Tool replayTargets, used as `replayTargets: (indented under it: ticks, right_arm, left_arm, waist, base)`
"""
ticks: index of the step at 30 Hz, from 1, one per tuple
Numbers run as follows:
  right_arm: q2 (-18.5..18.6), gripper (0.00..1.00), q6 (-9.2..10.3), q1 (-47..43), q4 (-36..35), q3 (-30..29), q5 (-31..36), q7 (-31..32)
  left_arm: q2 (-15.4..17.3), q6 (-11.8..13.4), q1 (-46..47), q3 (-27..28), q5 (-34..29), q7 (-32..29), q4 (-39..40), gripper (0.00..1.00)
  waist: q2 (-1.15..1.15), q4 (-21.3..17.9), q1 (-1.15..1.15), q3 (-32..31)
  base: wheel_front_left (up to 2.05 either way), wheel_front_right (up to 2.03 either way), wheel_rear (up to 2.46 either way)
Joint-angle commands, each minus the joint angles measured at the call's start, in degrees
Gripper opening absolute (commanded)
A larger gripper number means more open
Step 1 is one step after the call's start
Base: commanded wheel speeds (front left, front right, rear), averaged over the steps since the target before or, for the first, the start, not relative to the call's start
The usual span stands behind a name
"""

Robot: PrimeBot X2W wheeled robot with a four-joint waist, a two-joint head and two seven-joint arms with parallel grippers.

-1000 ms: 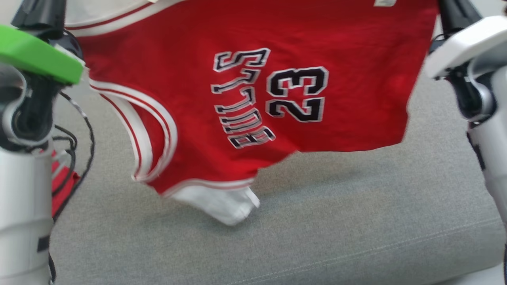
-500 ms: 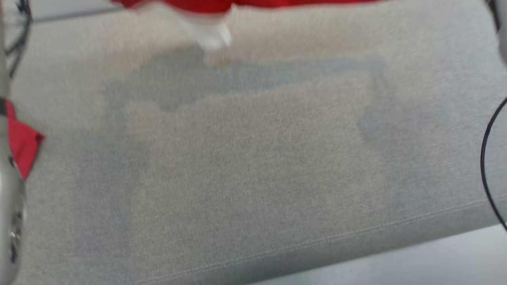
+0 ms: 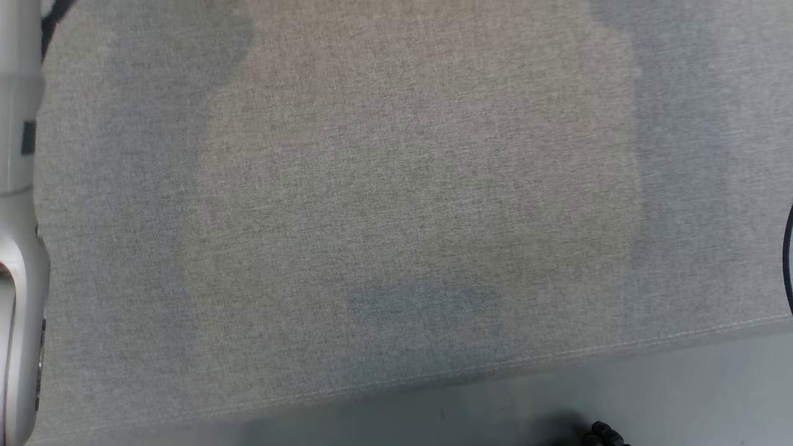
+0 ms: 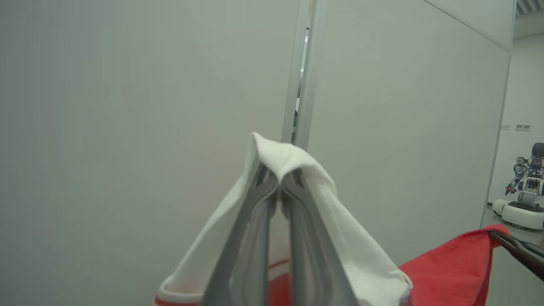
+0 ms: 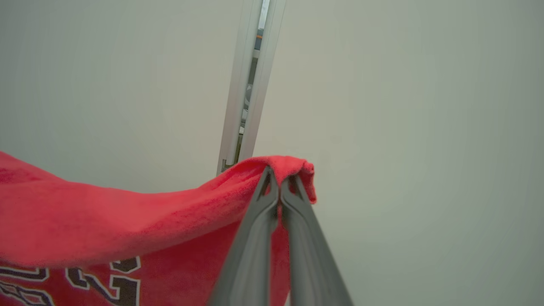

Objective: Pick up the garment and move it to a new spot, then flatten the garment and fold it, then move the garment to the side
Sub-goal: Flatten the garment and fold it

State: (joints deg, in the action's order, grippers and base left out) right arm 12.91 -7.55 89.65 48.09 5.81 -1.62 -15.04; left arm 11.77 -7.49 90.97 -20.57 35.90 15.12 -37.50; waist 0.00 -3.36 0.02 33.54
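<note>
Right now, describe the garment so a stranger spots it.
Before the pale wall with its vertical metal seam, the garment hangs between the left gripper and right gripper, jaws shut on it. Red cloth, white trim and black lettering set it apart.

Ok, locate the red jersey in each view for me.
Head view: looks down on the grey cushion.
Left wrist view: jersey bottom centre to lower right, white corner draped over the shut left claw.
Right wrist view: jersey lower left, red corner pinched in the right claw.
Shared landmark: the pale wall post behind both claws.
</note>
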Motion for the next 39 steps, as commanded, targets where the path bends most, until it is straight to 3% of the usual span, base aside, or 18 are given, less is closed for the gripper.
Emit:
replayTargets:
  ticks: [1,7,15,19,21,25,39]
  right_arm:
    - [0.2,0.0,0.11,-1.1,-0.1,0.0,-0.1,-0.1]
    - [1.8,0.0,0.11,-11.7,0.1,2.6,-4.9,-0.2]
    - [6.1,0.0,0.11,-28.4,-3.8,8.1,-14.5,-0.1]
    - [8.4,0.0,0.11,-35.9,-6.3,10.6,-18.5,-0.2]
    - [9.3,0.0,0.11,-41.0,-8.4,11.1,-20.9,-0.1]
    - [10.8,0.0,0.11,-47.8,-10.1,11.2,-22.4,-0.1]
    - [14.1,0.0,0.13,-67.1,-13.8,9.6,-23.9,1.0]
  left_arm:
    - [1.3,0.0,-2.0,-0.6,0.9,0.0,1.4,0.0]
    - [5.6,0.0,-17.2,-4.2,6.6,0.0,13.9,0.0]
    - [13.9,0.5,-45.7,-5.8,8.2,0.0,30.6,0.0]
    - [16.4,3.9,-59.0,-6.5,7.0,0.0,37.6,0.0]
    - [17.8,7.0,-67.3,-7.0,6.3,0.0,42.1,0.0]
    - [17.0,9.9,-76.7,-7.8,10.1,-0.9,45.4,0.0]
    - [18.8,18.0,-91.4,-11.1,8.4,-3.2,46.1,0.0]
  waist:
    - [0.0,4.0,-0.02,7.0]
    - [0.0,4.2,-0.02,5.0]
    - [0.0,4.1,-0.02,-3.4]
    - [0.0,3.7,-0.02,-7.7]
    - [0.0,3.5,-0.02,-10.6]
    - [0.0,3.7,-0.02,-14.3]
    - [0.0,3.3,-0.02,-22.0]
  base:
    - [0.0,0.0,0.0]
    - [0.0,0.0,0.0]
    - [0.0,0.0,0.0]
    - [0.0,0.0,0.0]
    - [0.0,0.0,0.0]
    - [0.0,0.0,0.0]
    - [0.0,0.0,0.0]
